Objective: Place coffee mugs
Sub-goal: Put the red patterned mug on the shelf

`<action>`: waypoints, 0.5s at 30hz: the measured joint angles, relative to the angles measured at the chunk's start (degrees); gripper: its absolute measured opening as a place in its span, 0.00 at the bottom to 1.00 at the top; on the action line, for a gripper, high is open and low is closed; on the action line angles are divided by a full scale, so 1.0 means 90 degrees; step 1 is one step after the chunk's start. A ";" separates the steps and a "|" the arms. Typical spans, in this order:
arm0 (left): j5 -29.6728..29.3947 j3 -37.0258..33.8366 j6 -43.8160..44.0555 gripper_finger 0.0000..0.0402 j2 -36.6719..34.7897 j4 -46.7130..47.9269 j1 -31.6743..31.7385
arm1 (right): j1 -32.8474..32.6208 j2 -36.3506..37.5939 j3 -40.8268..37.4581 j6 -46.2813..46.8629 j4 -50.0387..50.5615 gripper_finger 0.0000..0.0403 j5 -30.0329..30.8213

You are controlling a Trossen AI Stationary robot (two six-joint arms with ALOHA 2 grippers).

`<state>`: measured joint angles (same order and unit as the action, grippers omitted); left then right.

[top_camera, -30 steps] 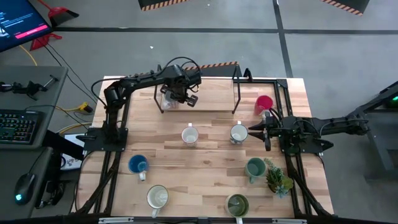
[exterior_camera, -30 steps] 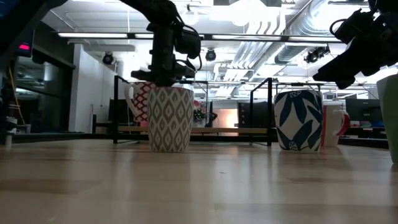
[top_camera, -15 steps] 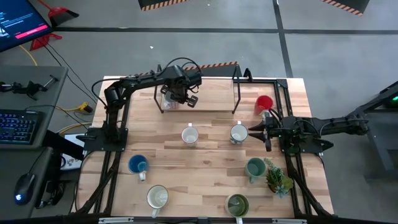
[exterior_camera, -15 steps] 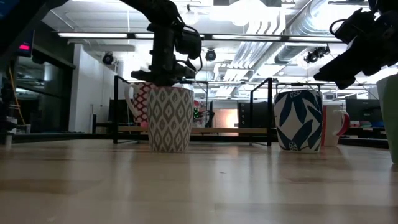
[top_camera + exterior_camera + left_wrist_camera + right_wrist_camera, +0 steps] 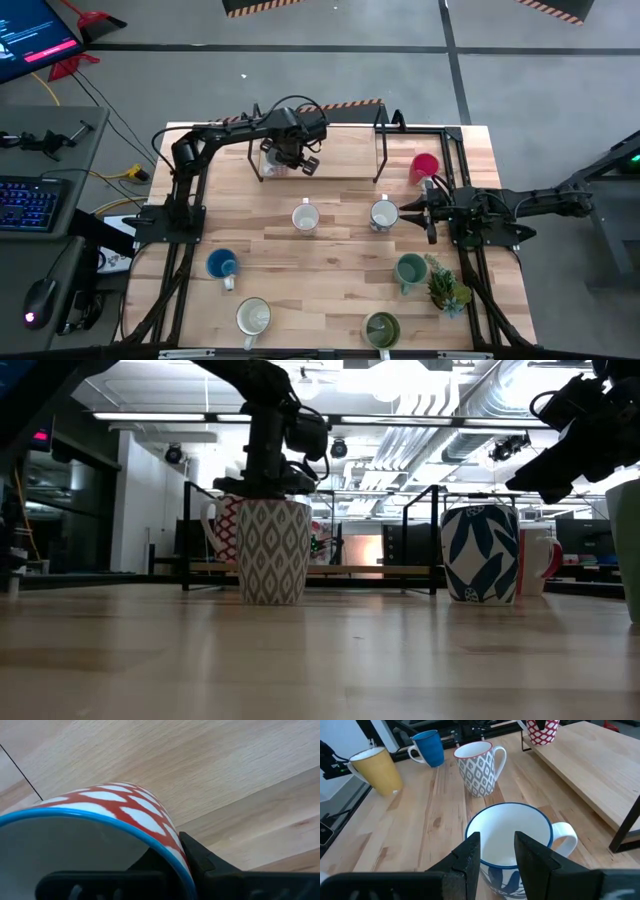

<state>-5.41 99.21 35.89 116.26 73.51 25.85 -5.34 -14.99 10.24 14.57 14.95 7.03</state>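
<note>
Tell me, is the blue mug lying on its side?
No, in the right wrist view the blue mug stands upright on the wooden table, its open mouth facing up and its handle out to one side.

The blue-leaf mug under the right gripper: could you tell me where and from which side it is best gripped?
Grip the blue-leaf mug by its rim wall, from above. It stands upright, mouth open, and the right gripper already hangs over the rim a quarter turn from the handle, so one finger could go inside and one outside.

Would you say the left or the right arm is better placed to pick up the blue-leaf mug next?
The right. The right gripper hangs open at the blue-leaf mug, both fingers outside the rim, while the left gripper is busy with the red-patterned mug on the rack.
</note>
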 joint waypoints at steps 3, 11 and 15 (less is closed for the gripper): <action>-0.0006 -0.0018 -0.0013 0.08 0.0005 -0.0071 0.0003 | 0.0000 0.0001 0.0000 0.0000 0.0033 0.27 0.0000; -0.0021 -0.0024 -0.0016 0.11 -0.0012 -0.0121 0.0014 | 0.0000 0.0001 0.0000 0.0000 0.0169 0.27 0.0002; -0.0019 -0.0024 -0.0016 0.12 -0.0029 -0.0113 0.0047 | 0.0000 0.0001 0.0000 0.0067 0.0282 0.27 0.0002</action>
<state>-5.58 99.00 35.75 116.00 72.49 26.27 -5.34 -14.98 10.24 15.17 17.49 7.05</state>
